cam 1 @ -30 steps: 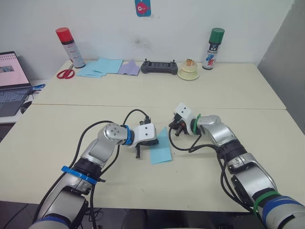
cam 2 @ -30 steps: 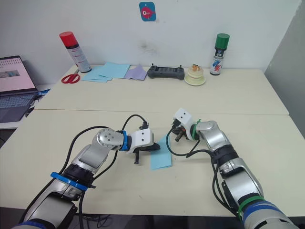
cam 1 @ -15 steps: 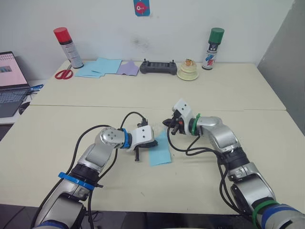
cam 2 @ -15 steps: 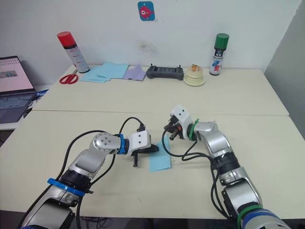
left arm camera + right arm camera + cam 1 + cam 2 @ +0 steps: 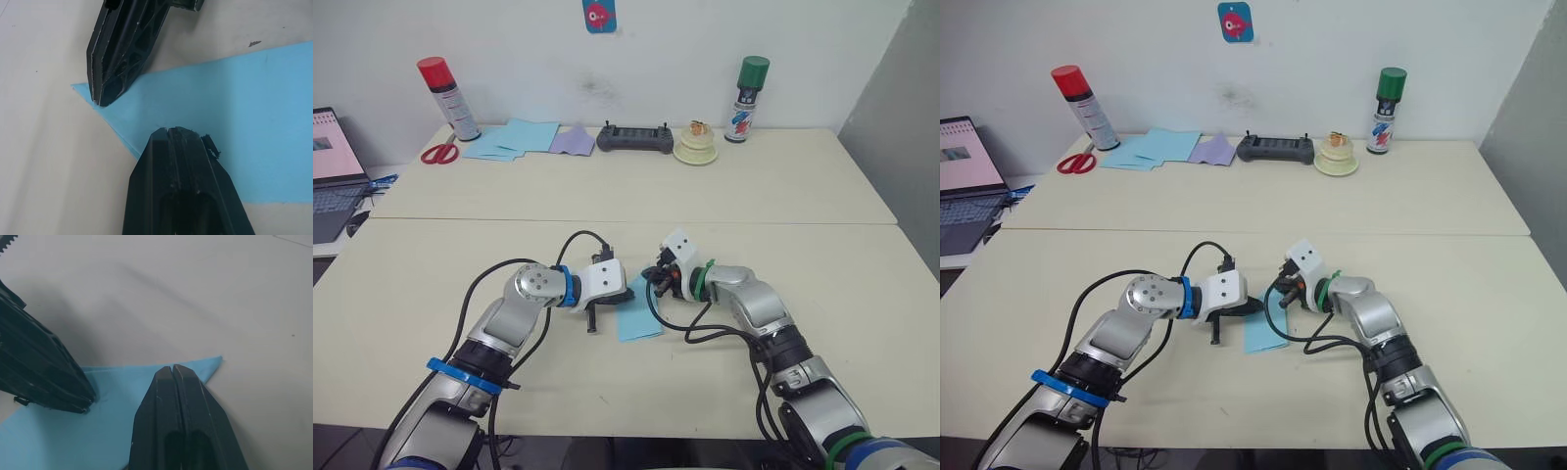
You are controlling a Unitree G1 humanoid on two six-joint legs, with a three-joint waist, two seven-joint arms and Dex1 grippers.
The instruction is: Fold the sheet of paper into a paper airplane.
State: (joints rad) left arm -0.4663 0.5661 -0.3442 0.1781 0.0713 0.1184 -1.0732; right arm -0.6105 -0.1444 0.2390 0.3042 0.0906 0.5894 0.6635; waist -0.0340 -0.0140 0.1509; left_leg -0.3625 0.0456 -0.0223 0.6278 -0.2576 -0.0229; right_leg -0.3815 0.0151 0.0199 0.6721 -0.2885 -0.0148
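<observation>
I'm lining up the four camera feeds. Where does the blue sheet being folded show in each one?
Left eye view: the sheet of paper lies on the near table, between the two claws.
Right eye view: same spot, just below centre.
Left wrist view: it spreads under both claws' black fingers.
Right wrist view: its pointed corner lies beside the right claw's shut fingers.
Shared landmark: the left claw pressing on the sheet.

No legible text (cans' labels blurred).

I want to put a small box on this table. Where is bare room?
Bare: the near table right of the right gripper, and left of the left gripper. Crowded: around the folded light blue sheet of paper, and the far edge by the flat blue sheets pile.
</observation>
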